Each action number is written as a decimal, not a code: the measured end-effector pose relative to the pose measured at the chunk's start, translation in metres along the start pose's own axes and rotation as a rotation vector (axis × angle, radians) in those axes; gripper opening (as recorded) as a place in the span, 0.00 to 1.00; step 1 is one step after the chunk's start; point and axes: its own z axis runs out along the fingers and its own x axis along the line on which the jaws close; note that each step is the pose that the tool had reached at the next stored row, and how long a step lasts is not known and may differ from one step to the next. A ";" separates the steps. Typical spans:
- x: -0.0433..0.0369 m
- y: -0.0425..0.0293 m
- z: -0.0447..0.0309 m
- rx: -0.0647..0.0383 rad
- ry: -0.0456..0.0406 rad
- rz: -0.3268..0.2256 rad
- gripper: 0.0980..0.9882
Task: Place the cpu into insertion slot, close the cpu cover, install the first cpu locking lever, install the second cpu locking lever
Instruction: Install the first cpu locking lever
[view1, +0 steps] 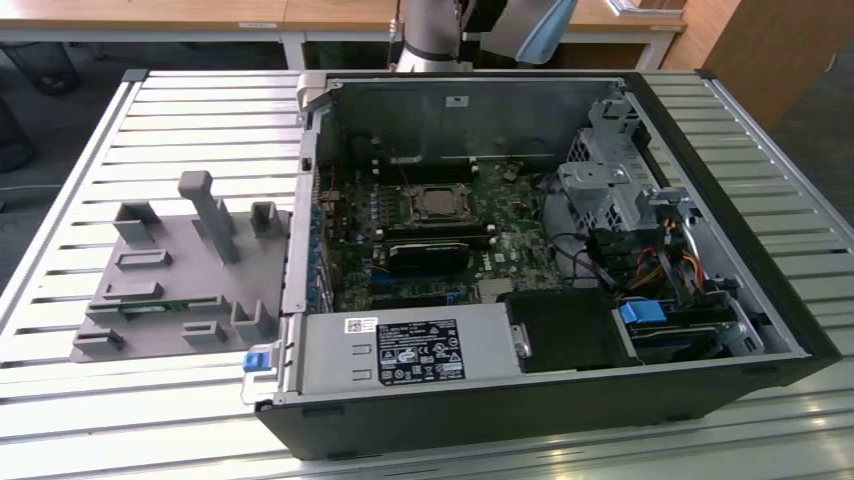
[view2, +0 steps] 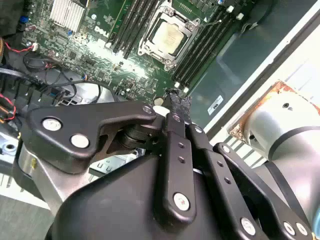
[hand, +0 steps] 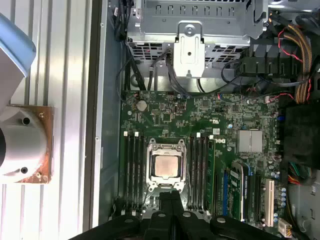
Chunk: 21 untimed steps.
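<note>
The cpu (hand: 165, 166) (view2: 167, 37) (view1: 434, 203) lies flat in the insertion slot (hand: 150, 186) on the green board, its silvery top facing up. The cpu cover (hand: 150, 165) (view2: 150, 45) lies down around it as a metal frame, with the chip showing through its window. I cannot tell how the locking levers stand. My gripper (hand: 170, 196) (view2: 175, 102) hangs above the board, apart from the socket, near the cover's edge in the first wrist view. Its black fingers (hand: 165, 200) are pressed together, shut, with nothing between them.
The open computer case (view1: 747, 300) lies on a slatted metal table (view1: 200, 100). A grey fixture tray (view1: 174, 270) sits at the exterior view's left. Inside the case are a power supply (view1: 400, 350), a drive cage (view1: 607, 190), cables (hand: 295, 60) and long memory slots (hand: 132, 170) beside the socket.
</note>
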 end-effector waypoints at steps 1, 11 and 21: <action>0.0001 0.0000 0.0002 0.000 0.0007 0.000 0.01; 0.0005 0.0007 -0.0198 0.000 0.0007 -0.001 0.01; -0.0090 -0.0036 -0.0009 -0.004 0.0277 -0.447 0.01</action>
